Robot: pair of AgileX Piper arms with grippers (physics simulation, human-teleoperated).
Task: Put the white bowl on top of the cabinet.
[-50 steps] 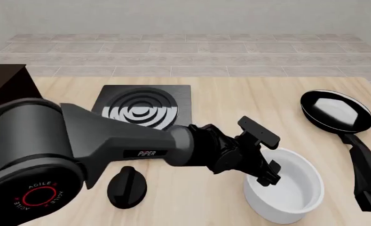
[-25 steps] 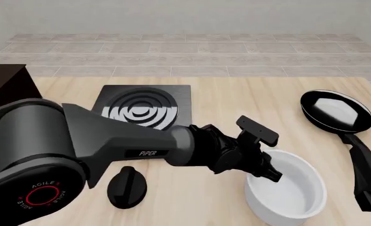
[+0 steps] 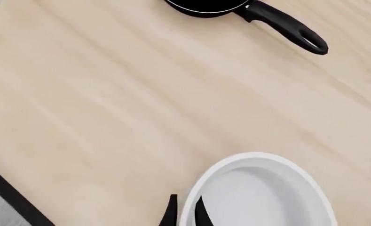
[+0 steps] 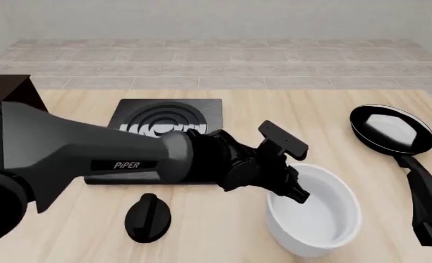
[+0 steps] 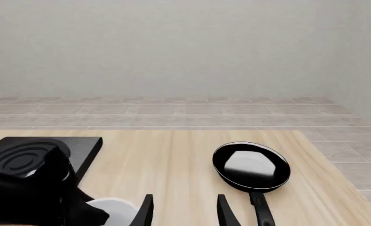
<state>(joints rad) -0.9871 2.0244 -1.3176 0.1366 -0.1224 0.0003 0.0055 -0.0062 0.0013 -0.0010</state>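
Observation:
The white bowl (image 4: pixel 318 213) is at the front right of the table, its rim pinched by my left gripper (image 4: pixel 292 189) on the bowl's left side. In the left wrist view the two fingertips (image 3: pixel 170 214) straddle the rim of the bowl (image 3: pixel 267 193), one outside and one inside. The dark cabinet (image 4: pixel 4 90) shows only as a corner at the far left edge, mostly hidden behind my left arm. My right gripper (image 5: pixel 184 212) is open and empty, with a sliver of the bowl (image 5: pixel 113 206) off to its left.
A black stove plate with silver rings (image 4: pixel 168 123) lies left of centre, partly behind my left arm. A black frying pan (image 4: pixel 390 129) lies at the right, also in the right wrist view (image 5: pixel 251 167). A black knob-like piece (image 4: pixel 148 217) sits at the front. My right arm (image 4: pixel 429 205) is at the right edge.
My left gripper has drawn the white bowl leftward and slightly away from the table's front edge. The left arm has swung left with it. The right arm has not moved.

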